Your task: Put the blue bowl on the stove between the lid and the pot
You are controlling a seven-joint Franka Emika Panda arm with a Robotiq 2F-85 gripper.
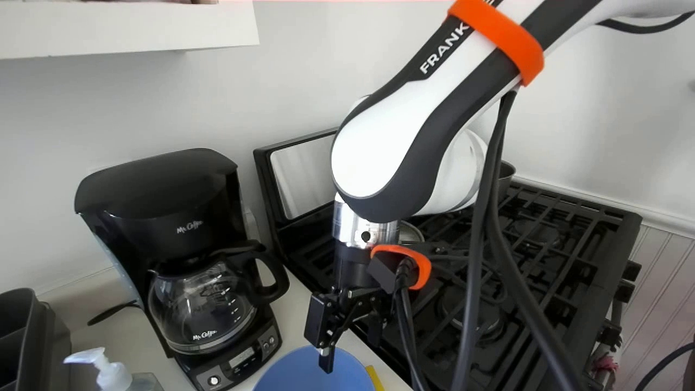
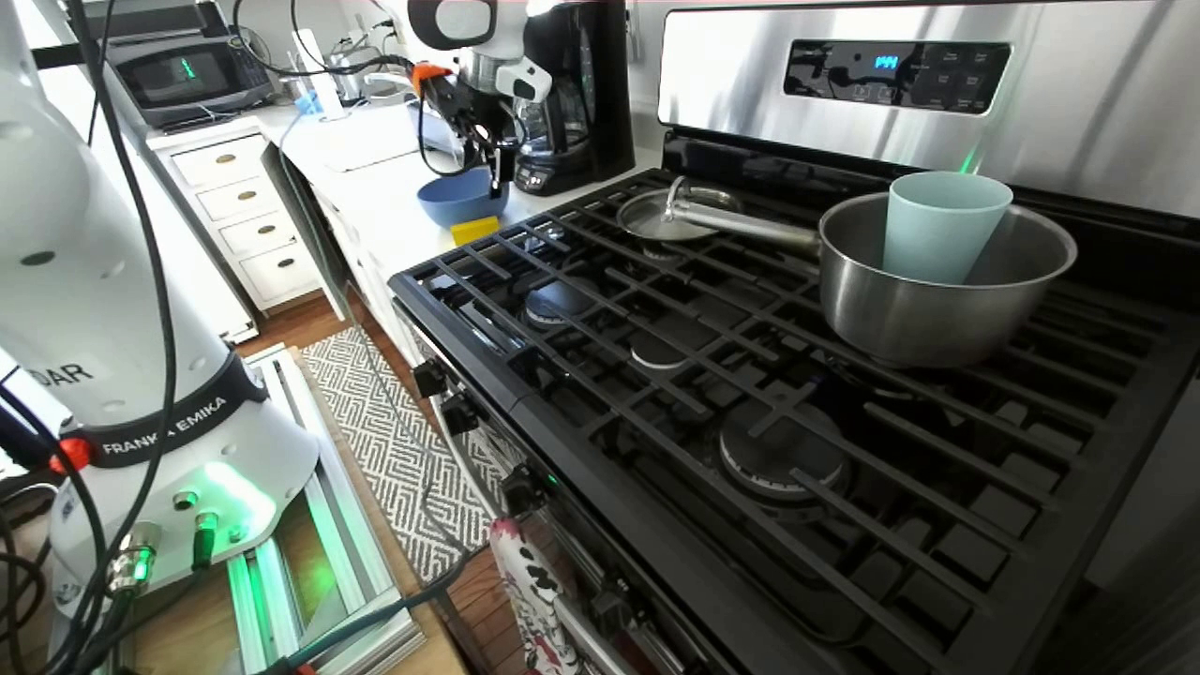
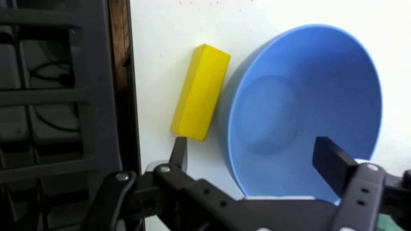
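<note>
The blue bowl (image 1: 304, 377) stands on the white counter, close to the stove (image 2: 562, 469); it also shows in an exterior view (image 2: 450, 199) and the wrist view (image 3: 308, 96). My gripper (image 3: 250, 147) is open and empty. In the wrist view one finger is over the bowl's inside and the other is outside its rim, beside the yellow block. I cannot tell whether the fingers reach below the rim. The lid (image 2: 642, 220) lies on the stove's rear grate near the counter. The metal pot (image 2: 923, 323) stands further along, its long handle pointing toward the lid.
A yellow block (image 3: 204, 93) lies between bowl and stove. A black coffee maker (image 1: 157, 190) stands close behind the bowl. A pale cup (image 2: 942, 225) is inside the pot. A soap pump (image 1: 111, 374) and dark container (image 1: 21, 336) stand beside the coffee maker. Cables hang along the arm.
</note>
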